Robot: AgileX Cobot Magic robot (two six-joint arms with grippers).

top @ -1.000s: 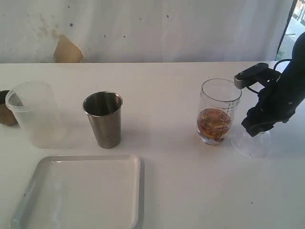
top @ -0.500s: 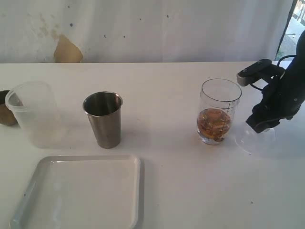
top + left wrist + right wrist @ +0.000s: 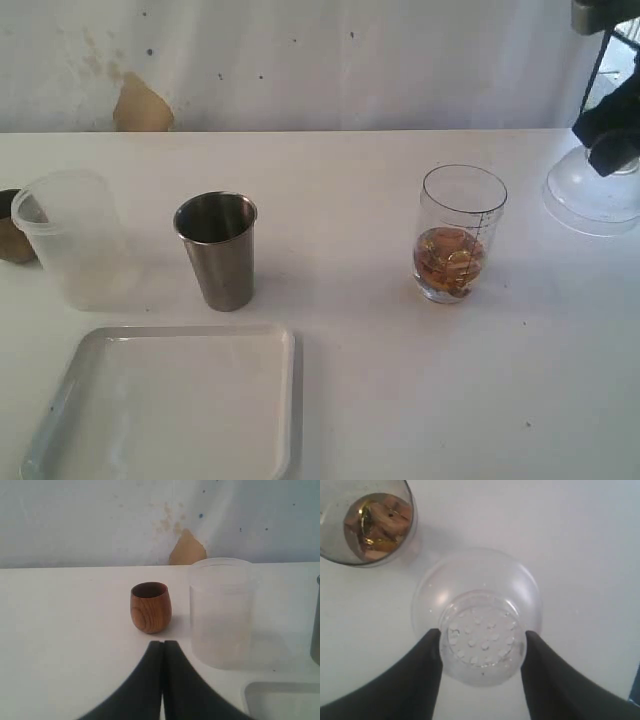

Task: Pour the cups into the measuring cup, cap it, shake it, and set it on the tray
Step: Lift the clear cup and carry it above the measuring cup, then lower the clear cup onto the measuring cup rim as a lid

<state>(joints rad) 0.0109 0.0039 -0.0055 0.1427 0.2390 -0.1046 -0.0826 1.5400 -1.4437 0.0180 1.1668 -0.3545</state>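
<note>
The measuring cup [image 3: 460, 235] stands right of centre with brown pieces in its bottom, also seen from above [image 3: 367, 520]. My right gripper [image 3: 612, 150] hangs raised at the far right, shut on the clear dome cap [image 3: 595, 195]; its fingers pinch the cap's knob [image 3: 482, 637] from both sides. The steel tumbler [image 3: 218, 250] stands upright left of centre. At the far left edge sits the brown wooden cup [image 3: 12, 240], upright just ahead of my left gripper [image 3: 163, 642], which is shut on nothing. The white tray [image 3: 170, 400] lies at the front left.
A frosted unmarked plastic cup [image 3: 68, 238] stands between the wooden cup and the tumbler, close beside the wooden cup [image 3: 150, 607] in the left wrist view. The tray's corner [image 3: 280, 700] lies near the left gripper. A stained wall backs the table.
My right gripper has lifted the dome cap off the table beside the measuring cup and carried it up and to the right. Nothing else moved.
</note>
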